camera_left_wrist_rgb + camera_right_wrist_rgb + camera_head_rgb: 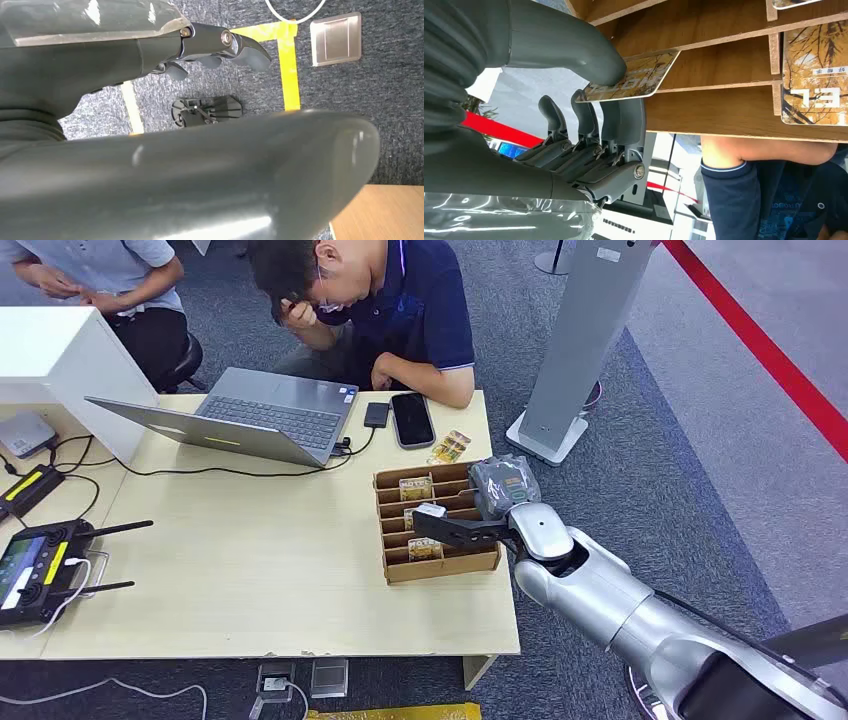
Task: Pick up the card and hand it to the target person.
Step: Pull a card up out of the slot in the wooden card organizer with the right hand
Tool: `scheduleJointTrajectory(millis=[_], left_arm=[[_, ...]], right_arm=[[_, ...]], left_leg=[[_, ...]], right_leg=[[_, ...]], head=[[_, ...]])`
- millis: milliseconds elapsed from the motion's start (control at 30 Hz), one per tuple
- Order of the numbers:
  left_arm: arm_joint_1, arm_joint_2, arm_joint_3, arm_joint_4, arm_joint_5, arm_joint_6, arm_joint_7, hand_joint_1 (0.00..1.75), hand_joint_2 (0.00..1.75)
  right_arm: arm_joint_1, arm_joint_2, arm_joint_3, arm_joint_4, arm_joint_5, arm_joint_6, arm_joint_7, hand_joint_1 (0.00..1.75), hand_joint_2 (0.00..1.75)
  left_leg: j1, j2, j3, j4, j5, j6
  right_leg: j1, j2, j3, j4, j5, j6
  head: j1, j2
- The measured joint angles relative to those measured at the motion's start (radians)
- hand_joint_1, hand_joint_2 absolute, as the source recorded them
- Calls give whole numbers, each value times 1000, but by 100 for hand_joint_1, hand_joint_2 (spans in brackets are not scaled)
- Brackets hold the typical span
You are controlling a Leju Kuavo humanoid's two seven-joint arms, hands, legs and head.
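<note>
A brown cardboard card holder (pixel 440 566) with several slots stands near the table's right edge. My right hand (pixel 452 528) reaches over its middle slots. In the right wrist view the thumb and fingers (pixel 589 107) pinch a yellow-brown card (pixel 636 75) that lies partly in a slot. More cards (pixel 416 486) stand in other slots, one of them close by (pixel 814 85). The person in a dark blue shirt (pixel 405 310) sits at the table's far side, head resting on a hand. My left hand (pixel 200 50) hangs over the carpet, holding nothing, fingers apart.
A loose card (pixel 450 447), a black phone (pixel 412 420) and an open laptop (pixel 270 415) lie beyond the holder. A remote controller (pixel 35 565) and cables sit at the left by a white box (pixel 60 360). A grey stand (pixel 585 340) rises right of the table.
</note>
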Motion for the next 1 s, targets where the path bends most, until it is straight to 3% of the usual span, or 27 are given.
scheduleJointTrajectory(millis=[167,300,367,667,867,1000], left_arm=[[-1,1,-3,0,-2,-1,1,0,0],[-2,2,-5,0,-2,-2,1,0,0],[-2,2,-13,0,-11,-1,-1,0,0],[4,4,-6,-2,-4,-12,-16,0,0],[14,12,3,1,13,-3,-9,0,0],[24,13,12,1,26,-2,-16,0,0]], right_arm=[[0,-3,-2,-4,2,-2,2,139,175],[3,-4,-3,-8,2,-2,2,168,175],[4,-4,-4,-8,1,-3,2,175,175],[-5,-7,-18,-32,-28,18,-1,175,175],[-75,-89,-40,-258,-171,201,73,175,175],[-96,-157,-82,-480,-204,184,147,175,175]], left_leg=[[0,0,0,0,0,0],[0,0,0,0,0,0],[0,0,0,0,0,0],[0,0,0,0,0,0],[0,0,-2,2,0,0],[-1,-1,-4,3,-1,0]], right_leg=[[0,0,0,0,0,0],[0,0,0,0,0,0],[0,0,0,0,0,0],[0,0,0,0,0,0],[0,0,-3,2,0,0],[-1,-1,-4,3,-1,0]], head=[[0,0],[0,0],[0,0],[0,0],[0,0],[0,0]])
